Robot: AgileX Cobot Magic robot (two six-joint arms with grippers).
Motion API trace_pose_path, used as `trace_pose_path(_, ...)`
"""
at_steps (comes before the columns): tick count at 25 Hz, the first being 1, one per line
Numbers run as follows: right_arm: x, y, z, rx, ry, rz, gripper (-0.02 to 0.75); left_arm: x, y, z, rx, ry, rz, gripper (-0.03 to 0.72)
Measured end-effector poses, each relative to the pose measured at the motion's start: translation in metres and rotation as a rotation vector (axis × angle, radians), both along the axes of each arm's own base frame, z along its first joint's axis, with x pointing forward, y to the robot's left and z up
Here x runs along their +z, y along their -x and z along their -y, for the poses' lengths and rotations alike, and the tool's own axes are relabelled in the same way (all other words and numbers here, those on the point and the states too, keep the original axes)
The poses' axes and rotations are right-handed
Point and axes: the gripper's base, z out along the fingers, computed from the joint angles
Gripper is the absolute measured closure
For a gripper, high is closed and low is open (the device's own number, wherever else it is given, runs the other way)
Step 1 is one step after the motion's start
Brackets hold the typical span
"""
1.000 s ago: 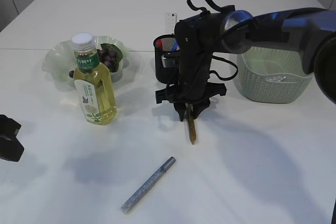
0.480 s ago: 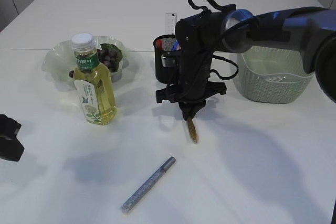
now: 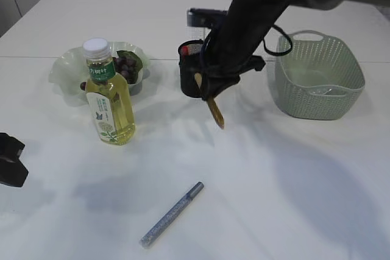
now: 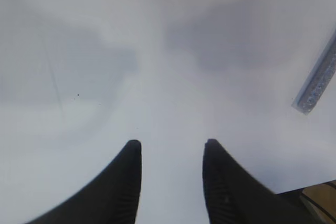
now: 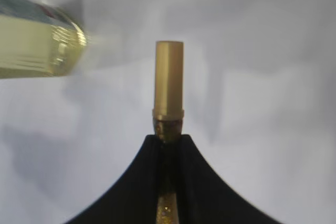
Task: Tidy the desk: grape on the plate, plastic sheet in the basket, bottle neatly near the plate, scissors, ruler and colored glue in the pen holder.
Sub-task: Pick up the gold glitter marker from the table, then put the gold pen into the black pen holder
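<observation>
A: Right gripper (image 5: 168, 139) state?

B: Jaws closed tight on the gold glitter glue pen (image 5: 168, 85). Cap end sticks out past the fingertips. In the exterior view the pen hangs tilted, clear of the table (image 3: 292, 181), just in front of the black pen holder (image 3: 190, 76).

A: Left gripper (image 4: 170, 153)?

B: Jaws parted, nothing between them. Parked low over bare table at the left edge. Silver glitter glue pen (image 4: 318, 81) lies just off to its side.

A: Progress?

B: Judging from the layout: grapes (image 3: 125, 65) on the green plate (image 3: 64, 72), looks done. Bottle (image 3: 108, 98) stands upright just in front of the plate, probably done. Pen holder has a red-tipped item in it and something pale behind, likely the ruler, mostly hidden by the arm; can't confirm the scissors. Basket (image 3: 318, 83) shows something clear at the bottom, possibly the plastic sheet, hard to tell.

A: Left to do?

B: Drop the gold pen in the holder, then the silver one off the table. Late stage, I'd say.
</observation>
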Motion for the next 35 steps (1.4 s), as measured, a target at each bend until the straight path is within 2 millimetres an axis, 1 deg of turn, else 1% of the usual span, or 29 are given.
trace_pose_path(2, 0.02, -0.005, 0.014, 0.017, -0.132, 0.044, 0.666, 0.0, 0.0, 0.0, 0.0, 0.0, 0.0, 0.399)
trace_pose_path(6, 0.045, -0.023, 0.041, 0.055, -0.417, 0.195, 0.666, 0.0, 0.001, 0.0, -0.001, -0.001, -0.008, 0.399)
trace_pose_path(8, 0.055, -0.033, 0.05, 0.048, -0.541, 0.296, 0.666, 0.0, 0.002, 0.0, -0.003, -0.002, -0.017, 0.399)
trace_pose_path(9, 0.058, -0.039, 0.055, 0.055, -0.571, 0.368, 0.666, 0.0, 0.002, 0.0, -0.004, -0.002, -0.019, 0.399)
trace_pose_path(12, 0.063, -0.052, 0.057, 0.033, -0.668, 0.535, 0.666, 0.0, 0.002, 0.0, -0.004, -0.002, -0.019, 0.399)
trace_pose_path(14, 0.058, -0.059, 0.056, 0.045, -0.687, 0.621, 0.666, 0.0, 0.002, 0.0, -0.004, -0.002, -0.019, 0.399)
trace_pose_path(16, 0.048, -0.067, 0.056, 0.058, -0.695, 0.69, 0.666, -0.001, 0.002, -0.001, -0.004, -0.007, -0.02, 0.399)
trace_pose_path(22, 0.013, -0.083, 0.056, 0.084, -0.651, 0.803, 0.666, -0.001, 0.002, -0.004, -0.025, -0.048, -0.013, 0.399)
trace_pose_path(26, -0.001, -0.088, 0.056, 0.132, -0.595, 0.887, 0.659, -0.002, 0.001, -0.004, -0.028, -0.055, -0.012, 0.399)
trace_pose_path(29, -0.008, -0.091, 0.056, 0.149, -0.575, 0.908, 0.643, -0.005, -0.001, -0.004, -0.029, -0.06, -0.016, 0.399)
trace_pose_path(33, -0.021, -0.094, 0.054, 0.154, -0.569, 0.895, 0.617, -0.011, -0.004, -0.004, -0.029, -0.065, -0.034, 0.399)
trace_pose_path(35, -0.024, -0.094, 0.053, 0.154, -0.57, 0.888, 0.609, -0.013, -0.006, -0.003, -0.029, -0.068, -0.04, 0.399)
